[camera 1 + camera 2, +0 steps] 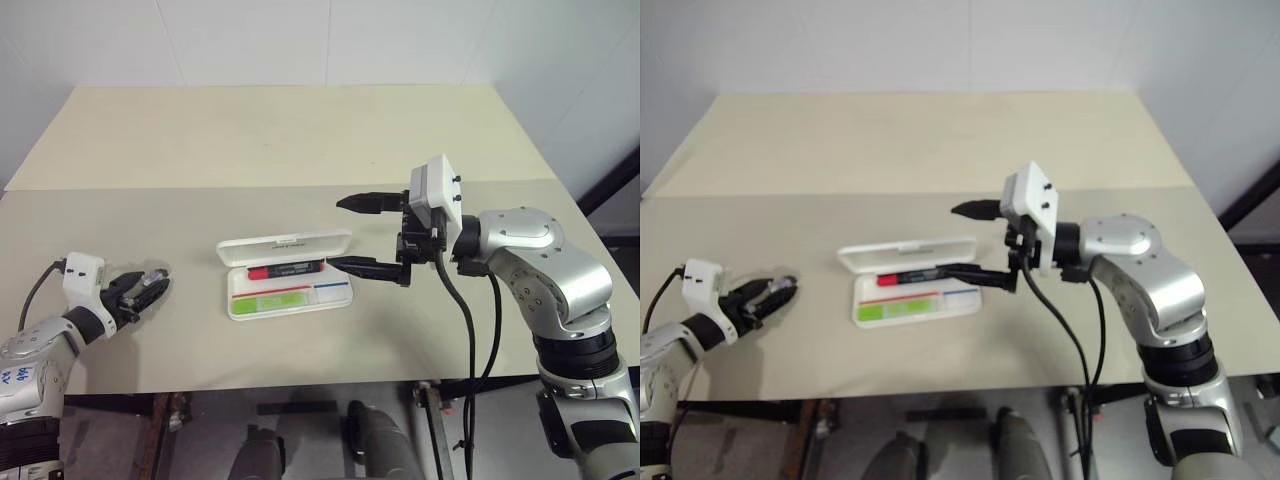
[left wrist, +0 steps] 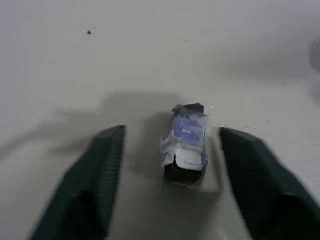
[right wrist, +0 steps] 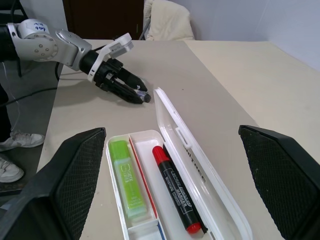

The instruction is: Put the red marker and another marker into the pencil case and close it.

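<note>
Both markers already lie in the open pencil case [image 1: 290,300]: red marker [image 1: 287,270] in the compartment nearer the lid, lime-green marker [image 1: 275,300] in the front one, long axes along the case. Lid [image 1: 285,247] stands up at the case's 12 o'clock edge, so closing it is what's left, I judge. My right gripper [image 1: 368,235] hangs just off the case's 3 o'clock end, jaws wide apart, holding nothing, and is the nearer one. My left gripper [image 1: 140,288] is well apart at 9 o'clock, jaws partly open either side of a small dark blue-labelled object [image 2: 186,142] on the table [image 1: 300,130], not gripping it.
</note>
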You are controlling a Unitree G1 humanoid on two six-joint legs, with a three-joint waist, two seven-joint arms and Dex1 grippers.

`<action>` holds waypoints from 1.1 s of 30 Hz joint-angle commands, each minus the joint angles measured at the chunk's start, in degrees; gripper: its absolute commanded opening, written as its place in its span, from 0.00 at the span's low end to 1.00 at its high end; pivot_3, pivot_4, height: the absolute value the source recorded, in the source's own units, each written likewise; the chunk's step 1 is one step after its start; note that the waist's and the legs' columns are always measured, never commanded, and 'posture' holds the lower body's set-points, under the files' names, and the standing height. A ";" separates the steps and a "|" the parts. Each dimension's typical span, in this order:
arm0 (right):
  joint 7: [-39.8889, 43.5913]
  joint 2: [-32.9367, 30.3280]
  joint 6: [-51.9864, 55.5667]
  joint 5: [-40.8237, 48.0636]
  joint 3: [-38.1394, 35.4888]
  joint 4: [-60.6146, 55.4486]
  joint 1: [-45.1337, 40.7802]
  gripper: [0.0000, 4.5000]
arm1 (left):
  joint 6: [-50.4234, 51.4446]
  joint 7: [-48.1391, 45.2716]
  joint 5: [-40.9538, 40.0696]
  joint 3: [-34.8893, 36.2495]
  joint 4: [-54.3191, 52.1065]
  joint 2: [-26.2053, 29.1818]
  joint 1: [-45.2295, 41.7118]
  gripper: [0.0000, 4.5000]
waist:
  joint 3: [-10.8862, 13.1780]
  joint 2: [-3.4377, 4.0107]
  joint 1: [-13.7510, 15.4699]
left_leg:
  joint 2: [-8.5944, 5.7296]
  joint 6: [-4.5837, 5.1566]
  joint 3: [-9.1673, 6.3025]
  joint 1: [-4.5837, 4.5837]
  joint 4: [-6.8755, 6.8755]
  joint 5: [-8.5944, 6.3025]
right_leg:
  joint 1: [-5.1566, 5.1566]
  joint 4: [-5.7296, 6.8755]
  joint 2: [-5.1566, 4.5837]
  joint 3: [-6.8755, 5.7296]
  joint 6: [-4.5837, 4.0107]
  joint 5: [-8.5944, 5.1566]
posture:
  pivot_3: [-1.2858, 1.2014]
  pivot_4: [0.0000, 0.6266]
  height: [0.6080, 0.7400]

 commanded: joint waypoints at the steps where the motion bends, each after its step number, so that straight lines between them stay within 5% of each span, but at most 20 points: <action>1: -0.46 -0.50 -0.67 0.02 -0.13 -1.88 -0.38 1.00 | -0.61 -1.78 0.61 -0.48 0.97 0.82 -0.35 0.41 | 0.00 0.00 0.04 | 0.00 0.00 0.00 0.00 0.00 0.00 | 0.00 0.00 0.00 0.00 0.00 0.00 | 0.52 0.24 1.00; 6: -0.55 -0.59 -1.05 -0.37 -0.07 -1.51 -0.49 1.00 | -0.86 -2.49 1.50 -1.23 1.54 2.07 -2.51 0.08 | 0.00 0.00 0.19 | -0.01 0.00 0.00 -0.03 0.00 0.00 | 0.00 -0.03 -0.02 0.00 0.00 0.00 | 0.52 0.24 1.00; 19: -0.38 -2.54 -0.88 0.14 -2.98 -1.83 1.96 1.00 | -5.17 -8.01 2.66 -3.71 -1.34 8.52 -17.67 0.08 | 0.03 -0.04 0.13 | -0.03 -0.02 -0.04 -0.13 0.01 0.01 | -0.01 -0.09 -0.03 -0.06 0.01 0.01 | 0.52 0.24 1.00; 29: 0.39 -3.33 -8.69 5.31 -13.41 -8.34 18.02 1.00 | -3.20 -15.45 0.51 -10.44 -4.62 7.99 -31.27 0.08 | 0.03 -0.06 0.34 | -0.06 -0.02 -0.01 -0.33 0.01 -0.02 | -0.01 -0.39 -0.03 -0.04 0.20 0.09 | 0.52 0.24 1.00; 33: 5.35 -8.72 -13.04 1.59 -15.22 -8.29 29.63 1.00 | -0.86 -17.58 -1.13 -14.02 -8.31 5.71 -34.85 0.08 | 0.04 -0.06 0.39 | -0.07 -0.01 -0.01 -0.33 0.01 -0.03 | 0.00 -0.38 -0.02 -0.03 0.22 0.08 | 0.52 0.24 1.00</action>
